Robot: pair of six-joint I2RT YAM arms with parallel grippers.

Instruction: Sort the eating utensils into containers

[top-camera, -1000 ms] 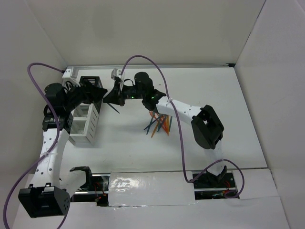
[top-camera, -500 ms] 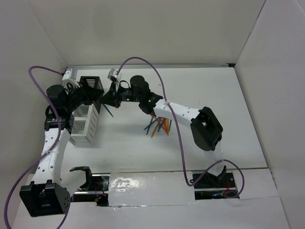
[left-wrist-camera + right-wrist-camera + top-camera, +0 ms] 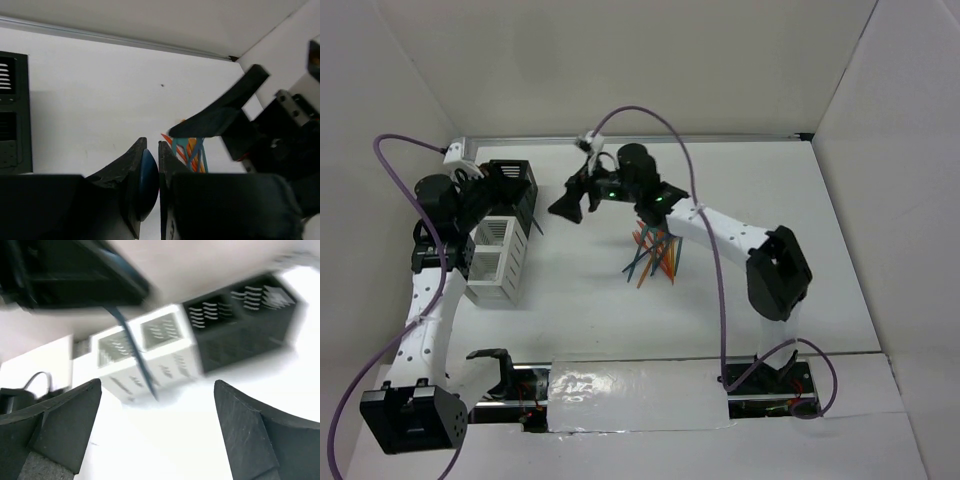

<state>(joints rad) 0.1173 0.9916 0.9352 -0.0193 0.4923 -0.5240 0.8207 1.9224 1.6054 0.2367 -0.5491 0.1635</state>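
Utensil (image 3: 146, 181), teal, clamped between left gripper (image 3: 152, 149) fingers, handle hanging just right of black mesh bin (image 3: 520, 172). I read right gripper (image 3: 567, 205) jaws wide apart, nearby. Orange-teal pile (image 3: 655, 257) further right.

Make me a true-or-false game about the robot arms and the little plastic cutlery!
1. The left gripper pinches a teal utensil. True.
2. The right gripper holds an orange fork. False: it is open and empty.
3. A pile of orange and teal utensils lies on the table. True.
4. The black bin stands nearest the arm bases. False: it is at the far end of the row, and the white bins are nearer.
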